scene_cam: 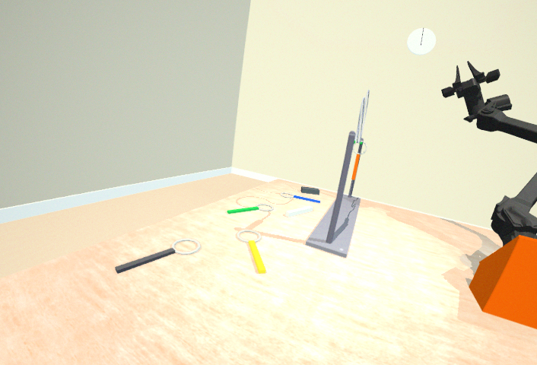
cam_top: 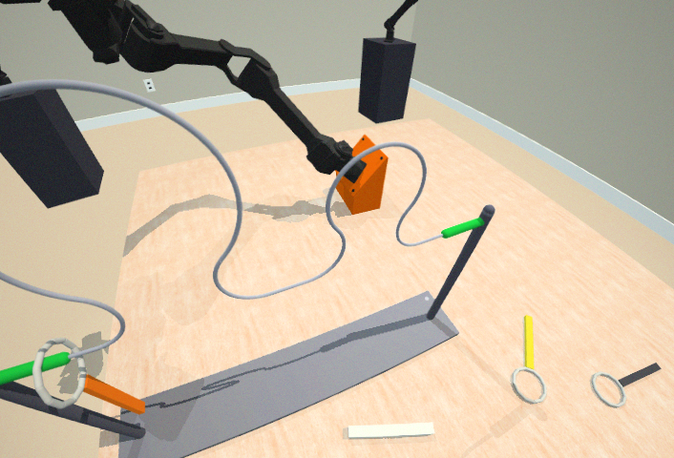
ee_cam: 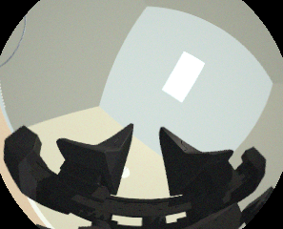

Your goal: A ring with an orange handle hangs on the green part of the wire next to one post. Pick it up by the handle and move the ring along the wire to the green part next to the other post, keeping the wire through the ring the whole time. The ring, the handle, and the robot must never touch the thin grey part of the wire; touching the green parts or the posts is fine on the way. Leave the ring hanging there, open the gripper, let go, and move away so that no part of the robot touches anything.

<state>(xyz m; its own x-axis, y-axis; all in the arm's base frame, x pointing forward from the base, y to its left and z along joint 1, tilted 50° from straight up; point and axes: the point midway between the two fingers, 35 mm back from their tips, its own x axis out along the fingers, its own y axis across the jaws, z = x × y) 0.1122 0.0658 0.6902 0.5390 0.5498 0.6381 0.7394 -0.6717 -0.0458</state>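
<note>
The ring [cam_top: 36, 372] [scene_cam: 359, 147] hangs on the green wire part [cam_top: 24, 369] next to the near-left post [cam_top: 105, 424]. Its orange handle [cam_top: 114, 395] [scene_cam: 355, 167] hangs free below it. The thin grey wire [cam_top: 229, 177] loops across to the other green part [cam_top: 461, 227] at the right post [cam_top: 459, 264]. Both posts stand on a grey base plate [cam_top: 294, 372]. My gripper [scene_cam: 467, 71] [ee_cam: 147, 129] points upward, high above the orange robot base [cam_top: 368, 186] [scene_cam: 519, 284] and far from the ring. Its fingers stand partly apart with nothing between them. The arm [cam_top: 289, 113] reaches up out of the top view.
Loose rings lie on the table, with a yellow handle [cam_top: 528, 345] [scene_cam: 256, 253], a dark handle [cam_top: 638, 374] [scene_cam: 144, 260], a green handle [scene_cam: 243, 210] and a blue handle [scene_cam: 306, 199]. There is also a white bar [cam_top: 390, 429] [scene_cam: 298, 211]. Two dark boxes [cam_top: 40, 145] [cam_top: 385, 78] stand beyond the table.
</note>
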